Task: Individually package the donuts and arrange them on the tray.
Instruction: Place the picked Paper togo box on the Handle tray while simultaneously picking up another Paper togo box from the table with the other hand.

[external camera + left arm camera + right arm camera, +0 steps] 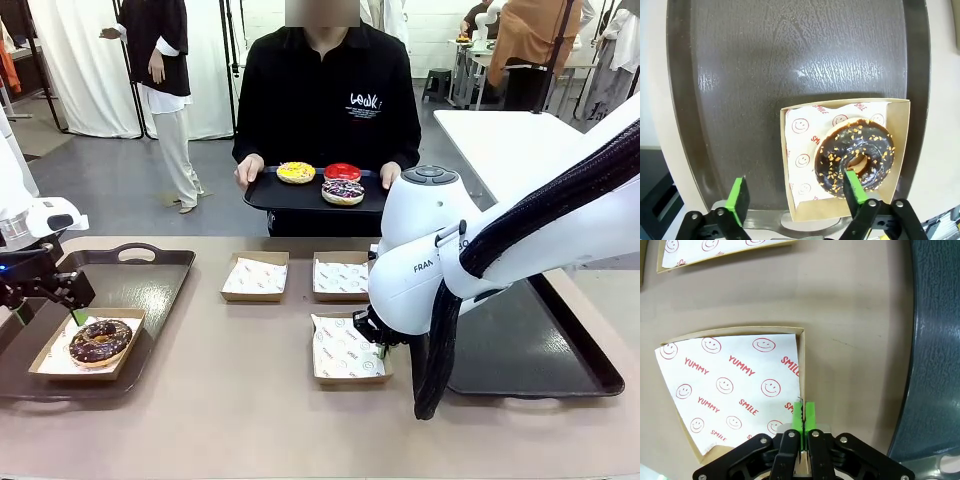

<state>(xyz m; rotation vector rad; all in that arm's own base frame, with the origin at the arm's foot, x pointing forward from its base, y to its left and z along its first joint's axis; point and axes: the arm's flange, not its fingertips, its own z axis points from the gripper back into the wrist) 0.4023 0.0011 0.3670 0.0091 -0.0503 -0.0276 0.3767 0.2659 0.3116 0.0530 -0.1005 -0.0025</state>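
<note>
The chocolate donut [100,341] sits in a paper-lined box [45,362] on the dark tray [150,285] at lower left. Just above it hangs the left gripper [794,184], jaws spread wide. At upper centre a person holds a black tray [268,196] carrying the yellow donut [296,172], red donut [342,171] and sprinkled donut [343,191]. At lower centre the right gripper [803,412] pinches the side wall of an empty box [740,332].

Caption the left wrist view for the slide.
Left pincer open over the chocolate-glazed donut in its paper-lined box on the dark tray.
</note>
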